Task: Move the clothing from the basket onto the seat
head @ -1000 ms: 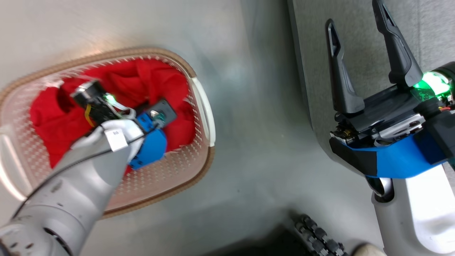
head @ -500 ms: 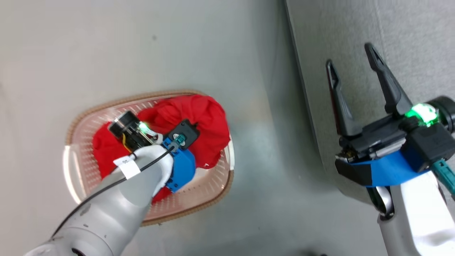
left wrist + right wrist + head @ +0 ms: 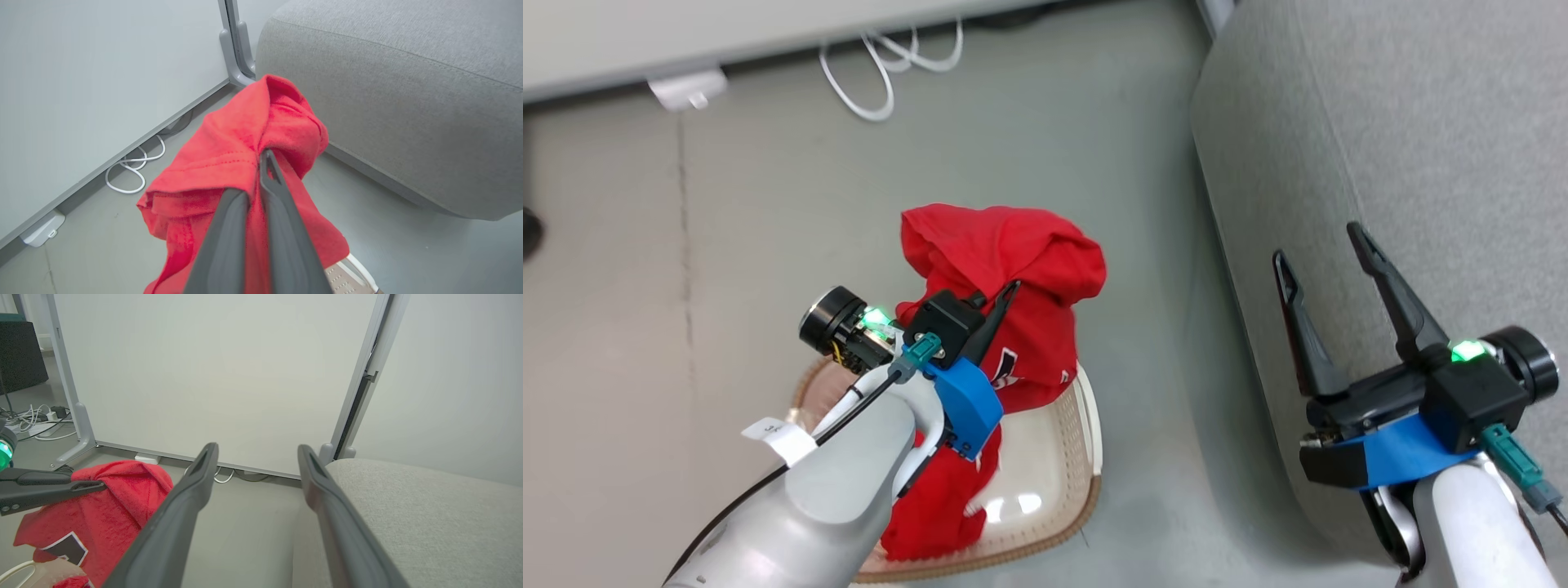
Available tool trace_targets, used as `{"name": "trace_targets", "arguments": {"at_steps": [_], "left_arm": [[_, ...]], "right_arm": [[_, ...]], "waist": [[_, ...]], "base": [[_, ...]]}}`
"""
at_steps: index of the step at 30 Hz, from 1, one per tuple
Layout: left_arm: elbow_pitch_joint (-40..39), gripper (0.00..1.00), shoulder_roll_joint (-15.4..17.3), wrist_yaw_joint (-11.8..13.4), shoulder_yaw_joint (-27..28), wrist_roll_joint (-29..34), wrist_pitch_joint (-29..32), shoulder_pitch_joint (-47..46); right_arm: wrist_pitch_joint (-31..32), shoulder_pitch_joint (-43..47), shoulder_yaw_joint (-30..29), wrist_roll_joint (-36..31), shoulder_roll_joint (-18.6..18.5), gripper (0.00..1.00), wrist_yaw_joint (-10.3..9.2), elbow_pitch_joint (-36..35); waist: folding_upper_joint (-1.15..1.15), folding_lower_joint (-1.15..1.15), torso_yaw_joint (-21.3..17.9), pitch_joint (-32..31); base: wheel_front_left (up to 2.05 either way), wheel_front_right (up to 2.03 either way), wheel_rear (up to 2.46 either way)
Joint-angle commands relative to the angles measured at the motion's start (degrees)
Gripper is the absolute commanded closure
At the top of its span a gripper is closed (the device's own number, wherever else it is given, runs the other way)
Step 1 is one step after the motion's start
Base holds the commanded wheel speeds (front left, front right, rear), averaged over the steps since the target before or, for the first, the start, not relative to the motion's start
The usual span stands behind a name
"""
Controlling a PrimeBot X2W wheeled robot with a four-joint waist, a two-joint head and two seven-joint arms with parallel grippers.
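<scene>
The left gripper [image 3: 258, 171] has its jaws pressed together on a fold of the red shirt [image 3: 1005, 245], which drapes over the fingertips and trails down into the basket [image 3: 1088, 425] (left of the grey seat [image 3: 1380, 122]). The right gripper [image 3: 1315, 245] hovers at the seat's left edge, jaws spread.

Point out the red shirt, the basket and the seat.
red shirt [image 3: 1005, 245], head view, bunched top fold.
basket [image 3: 1092, 425], head view, pale rim nearest the seat.
seat [image 3: 1421, 122], head view, grey top surface.
</scene>
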Motion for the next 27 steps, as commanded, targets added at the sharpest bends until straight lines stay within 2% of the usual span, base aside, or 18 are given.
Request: {"name": "trace_targets", "arguments": {"at_steps": [1,15,27], "left_arm": [[-1.4,1.0,0.2,0.2,1.2,0.6,-0.3,0.8],[-16.0,1.0,-0.7,-1.1,13.3,3.0,-0.3,6.9],[-18.9,1.0,-1.9,-1.9,15.7,2.1,-0.3,7.6]], "right_arm": [[0.0,1.4,-0.2,0.2,-0.1,0.0,0.03,0.4],[0.0,8.4,0.7,0.4,1.0,0.0,0.03,2.4],[0.0,11.9,2.4,0.4,1.3,0.0,0.03,2.6]], "waist": [[0.0,0.02,1.6,-4.0],[0.0,0.02,4.0,-16.0],[0.0,0.02,5.9,-20.5]], "base": [[0.0,0.0,0.0],[0.0,0.0,0.0],[0.0,0.0,0.0]]}}
